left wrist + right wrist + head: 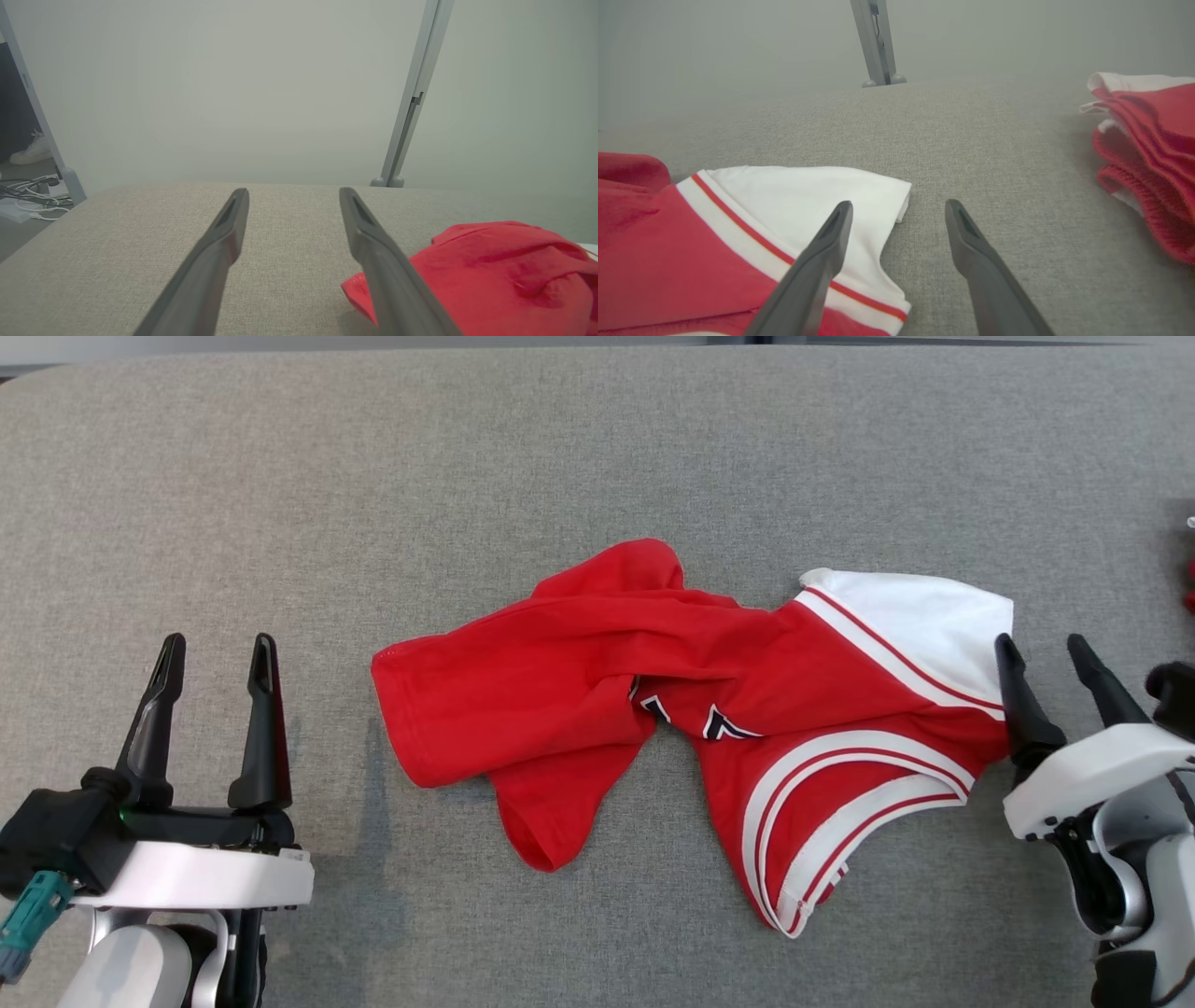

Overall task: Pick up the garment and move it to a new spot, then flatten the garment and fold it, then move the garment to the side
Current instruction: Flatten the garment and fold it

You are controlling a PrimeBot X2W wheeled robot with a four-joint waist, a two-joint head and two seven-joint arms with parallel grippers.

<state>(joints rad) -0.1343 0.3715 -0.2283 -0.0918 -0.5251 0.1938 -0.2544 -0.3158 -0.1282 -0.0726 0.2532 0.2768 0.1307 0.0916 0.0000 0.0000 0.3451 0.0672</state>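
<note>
Head view: nearest you, your left gripper [218, 642] sits at the lower left, its fingers spread and empty. Your right gripper [1039, 642] at the lower right is also parted, holding nothing. Between them a crumpled red garment [560, 709] with white stripes lies on the grey tabletop [560, 448], its white sleeve [924, 616] under the right gripper's inner finger. Navy-and-white lettering peeks from a fold, too hidden to read. Farther right, the right wrist view shows a pile of red and white cloth [1148, 140], well apart.
</note>
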